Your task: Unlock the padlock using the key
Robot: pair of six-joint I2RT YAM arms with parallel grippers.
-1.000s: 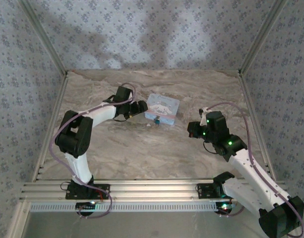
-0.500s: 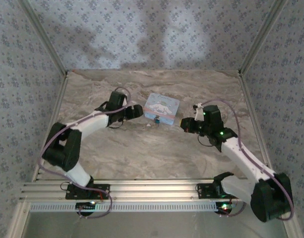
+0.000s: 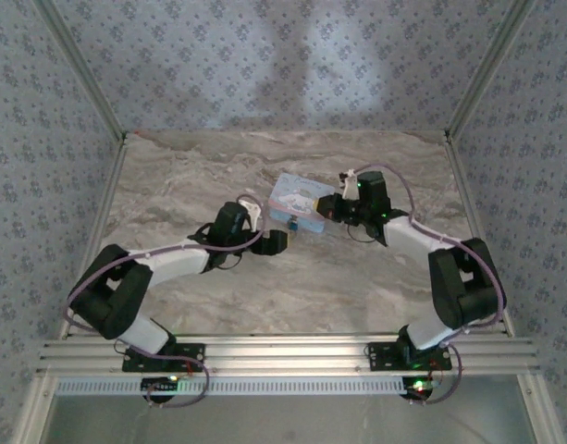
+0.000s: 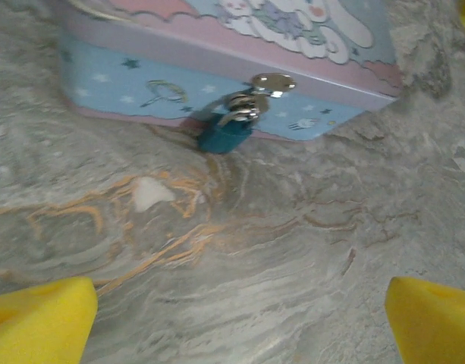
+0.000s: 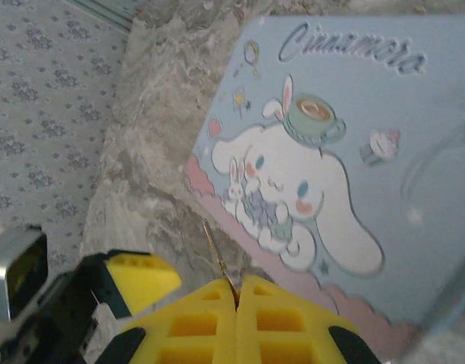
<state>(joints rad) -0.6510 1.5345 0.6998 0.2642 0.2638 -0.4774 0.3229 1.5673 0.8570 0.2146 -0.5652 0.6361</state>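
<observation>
Both arms have closed in on the tin (image 3: 300, 197): the left gripper (image 4: 240, 322), spread wide, should centre on the padlock (image 4: 226, 135) hanging straight ahead at the tin's hasp, while the right gripper (image 5: 238, 292) pinches what seems the key (image 5: 217, 256).

The padlock (image 4: 226, 135), dark teal with a silver shackle, hangs from the hasp (image 4: 273, 83) on the tin (image 4: 141, 72) wall facing the camera, its body touching the marbled worktop (image 4: 255, 250). The left tool's (image 4: 236, 322) yellow pads (image 4: 39, 318) sit wide apart at the near left and right corners, apart from the padlock.
</observation>
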